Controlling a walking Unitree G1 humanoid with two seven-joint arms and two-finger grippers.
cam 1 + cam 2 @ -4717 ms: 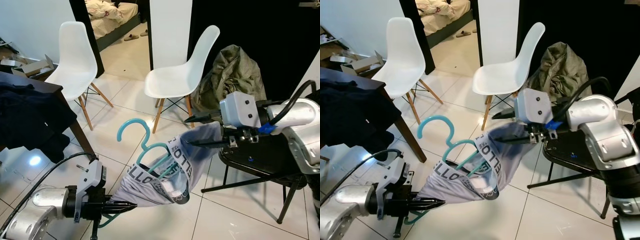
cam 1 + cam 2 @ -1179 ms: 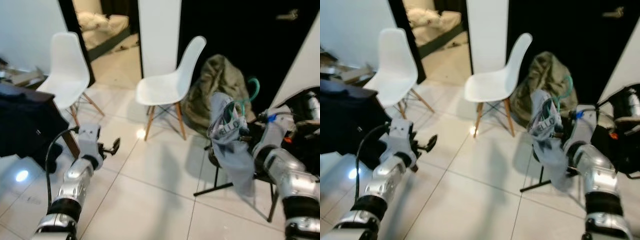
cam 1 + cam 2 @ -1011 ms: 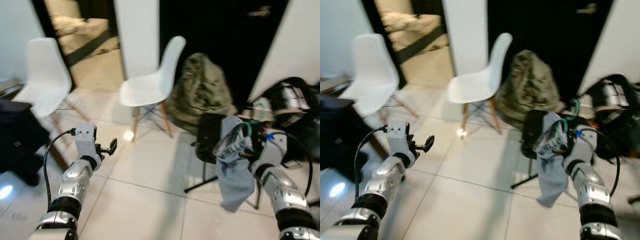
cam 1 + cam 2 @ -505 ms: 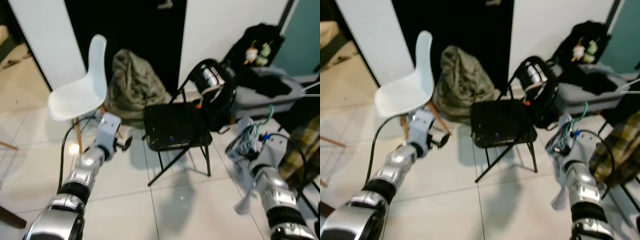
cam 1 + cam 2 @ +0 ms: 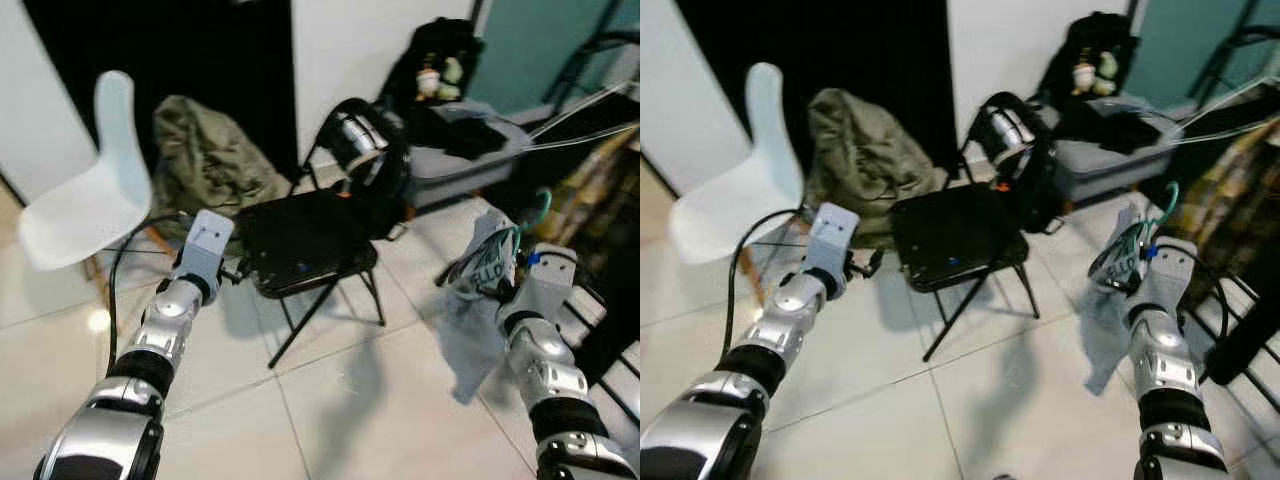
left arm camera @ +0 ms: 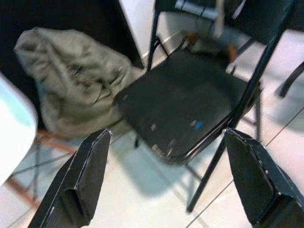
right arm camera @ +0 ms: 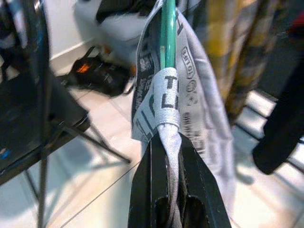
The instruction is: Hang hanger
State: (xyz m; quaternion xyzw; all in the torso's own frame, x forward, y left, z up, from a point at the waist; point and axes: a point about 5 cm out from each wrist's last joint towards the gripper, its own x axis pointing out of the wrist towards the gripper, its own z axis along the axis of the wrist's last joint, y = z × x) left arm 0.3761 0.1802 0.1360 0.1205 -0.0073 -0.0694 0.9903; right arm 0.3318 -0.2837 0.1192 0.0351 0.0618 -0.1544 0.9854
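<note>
**Hanger in the right gripper, the rack just ahead on the right**

The right gripper has its fingers pinched tight on the grey garment and the teal hanger threaded through it; the hanger's hook stands up above the wrist, on the right of the scene, and the cloth trails down toward the floor. The left gripper is spread wide and carries nothing, held out on the left, near the black folding chair

What could go wrong: the grip looks to be as much on the waistband as on the hanger, so the hanger may swivel or slide in the cloth as the arm lifts, and the hook could miss the rail. The hanging fabric may also drag or snag on the clothes already hung at the far right. The frames are blurred, so the rail's exact place is hard to judge

The floor is pale glossy tile. A white chair stands at the left, an olive bag slumps against the dark doorway behind it, and a black bag is behind the folding chair's back. Farther off sits a grey box with dark things on it
</note>
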